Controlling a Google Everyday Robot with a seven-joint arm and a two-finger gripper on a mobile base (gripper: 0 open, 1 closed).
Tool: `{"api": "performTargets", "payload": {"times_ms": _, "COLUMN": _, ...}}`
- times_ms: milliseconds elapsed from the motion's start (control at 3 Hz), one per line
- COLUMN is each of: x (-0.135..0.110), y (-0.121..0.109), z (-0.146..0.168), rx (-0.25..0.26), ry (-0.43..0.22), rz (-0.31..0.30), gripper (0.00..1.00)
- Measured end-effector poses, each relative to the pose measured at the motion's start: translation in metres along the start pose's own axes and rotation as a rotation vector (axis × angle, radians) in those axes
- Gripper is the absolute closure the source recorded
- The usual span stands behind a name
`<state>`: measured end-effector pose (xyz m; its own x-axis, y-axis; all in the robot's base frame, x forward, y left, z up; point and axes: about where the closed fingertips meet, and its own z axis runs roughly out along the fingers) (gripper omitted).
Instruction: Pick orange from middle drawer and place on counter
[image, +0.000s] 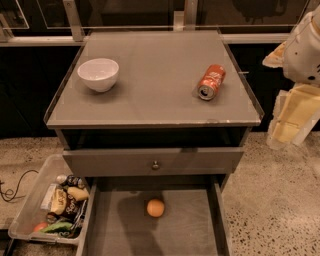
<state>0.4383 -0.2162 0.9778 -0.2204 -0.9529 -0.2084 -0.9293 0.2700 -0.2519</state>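
Note:
The orange lies on the floor of the open middle drawer, near its back and a little left of centre. The counter is the grey cabinet top above it. My gripper hangs at the right edge of the view, beside the counter's right front corner, well above and to the right of the orange. It holds nothing that I can see.
A white bowl stands on the counter at the left. A red-orange soda can lies on its side at the right. A drawer front with a knob sits above the open drawer. A clear bin of snacks stands on the floor at the left.

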Motion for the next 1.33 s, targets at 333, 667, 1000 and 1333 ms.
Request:
{"api": "performTargets", "payload": {"times_ms": 333, "x": 0.0, "y": 0.0, "z": 0.0, "rx": 0.0, "ry": 0.0, "rz": 0.0, "gripper": 0.0}}
{"api": "performTargets", "payload": {"times_ms": 667, "x": -0.002, "y": 0.01, "z": 0.016, "rx": -0.014, "ry": 0.006, "rz": -0.034, "gripper": 0.0}}
{"api": "performTargets", "payload": {"times_ms": 1000, "x": -0.007, "y": 0.031, "z": 0.051, "rx": -0.067, "ry": -0.021, "rz": -0.06, "gripper": 0.0}}
{"api": "performTargets", "payload": {"times_ms": 1333, "x": -0.005, "y": 0.065, "z": 0.092, "rx": -0.098, "ry": -0.096, "rz": -0.09, "gripper": 0.0}}
